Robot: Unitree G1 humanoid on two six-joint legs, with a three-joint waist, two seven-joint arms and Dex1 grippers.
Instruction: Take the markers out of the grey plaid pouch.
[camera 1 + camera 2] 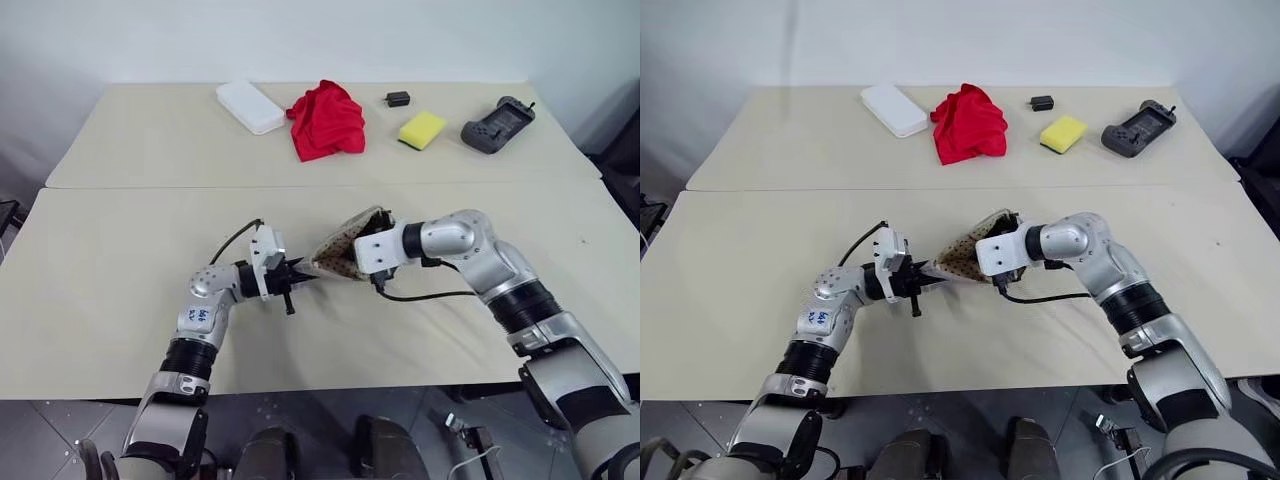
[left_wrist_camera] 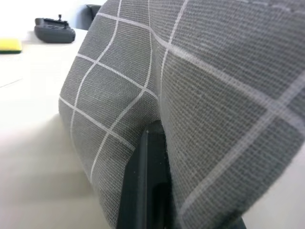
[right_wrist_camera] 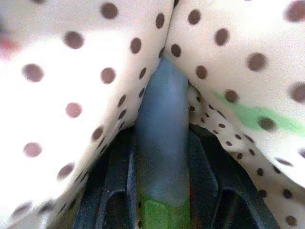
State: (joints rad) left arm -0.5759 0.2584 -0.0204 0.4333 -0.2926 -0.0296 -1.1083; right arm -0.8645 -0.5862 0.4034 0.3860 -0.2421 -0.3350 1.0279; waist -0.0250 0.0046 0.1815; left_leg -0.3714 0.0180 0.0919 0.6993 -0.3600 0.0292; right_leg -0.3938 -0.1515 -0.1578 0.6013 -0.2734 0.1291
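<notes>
The grey plaid pouch (image 1: pixel 343 250) hangs just above the near table, stretched between my two grippers with its tan dotted lining (image 3: pixel 71 95) showing at the open mouth. My left gripper (image 1: pixel 304 275) is shut on the pouch's narrow end, and one black finger (image 2: pixel 147 181) presses against the plaid fabric (image 2: pixel 214 95). My right gripper (image 3: pixel 162 152) reaches inside the mouth. A slim bluish marker (image 3: pixel 162 119) with a green end lies between its two black fingers, which are part open. The rest of the pouch's inside is hidden.
On the far table lie a white box (image 1: pixel 250 106), a crumpled red cloth (image 1: pixel 327 120), a small black block (image 1: pixel 397 98), a yellow sponge (image 1: pixel 422 129) and a dark handheld controller (image 1: pixel 497 124). A seam (image 1: pixel 150 186) divides the two tables.
</notes>
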